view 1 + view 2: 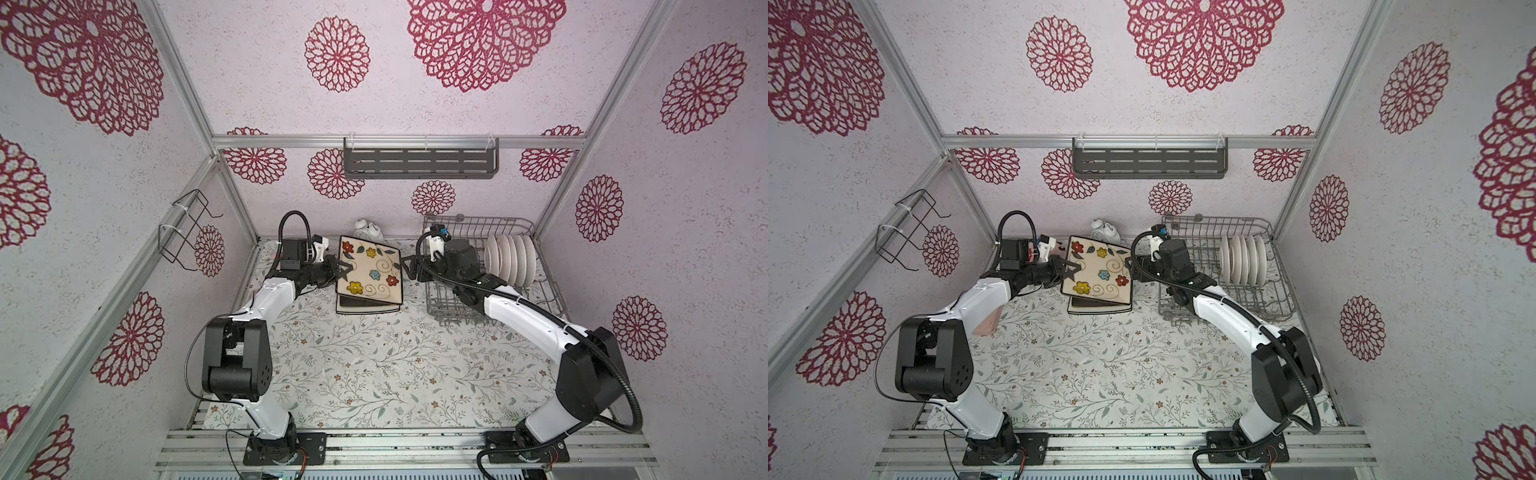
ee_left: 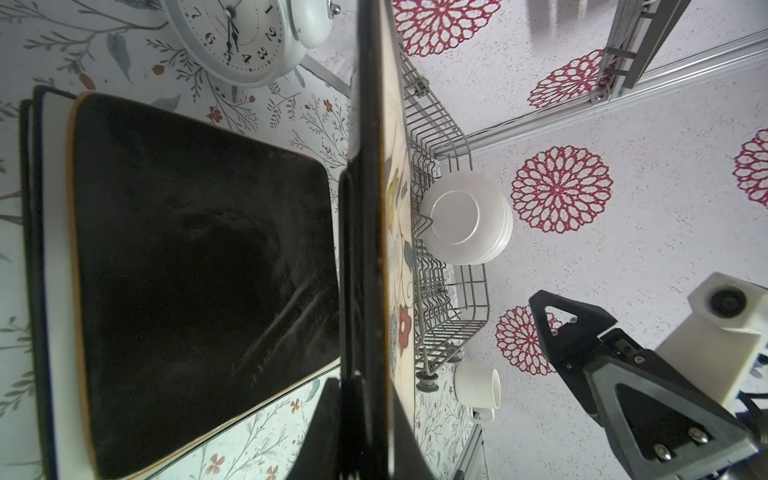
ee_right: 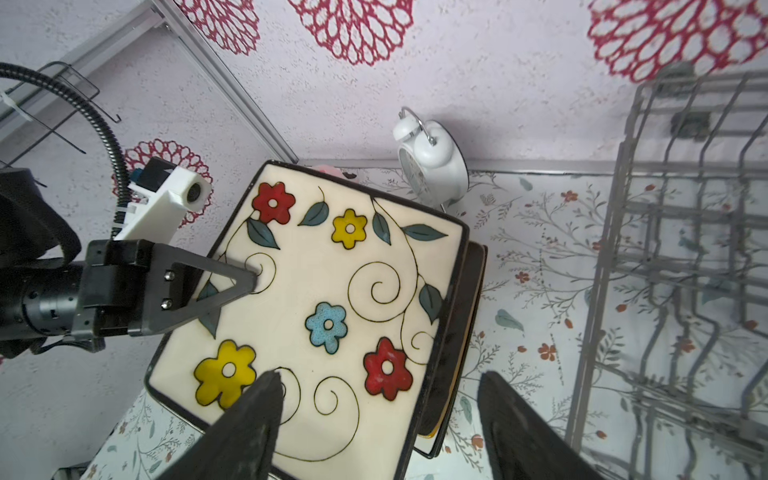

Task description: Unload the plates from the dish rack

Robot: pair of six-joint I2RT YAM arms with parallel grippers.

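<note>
Left wrist view catches the clock (image 2: 241,37) face: black numerals 1 to 6 are readable, while the small maker's name is blurred. Glossy, square and cream, the flower plate (image 1: 370,270) hangs tilted, with the left claw (image 1: 340,272) clenched on its left edge. It sits above a stack (image 1: 365,309) of square plates on the bench (image 1: 374,374), the top one black back up. The right claw (image 1: 406,269) stands released just beside the plate's right edge. The round white plates (image 1: 509,259) stand upright in the grey wire rack (image 1: 490,224), far right. A leaf-sprig print covers the bench, and the pale stippled walls carry crimson lace medallions.
</note>
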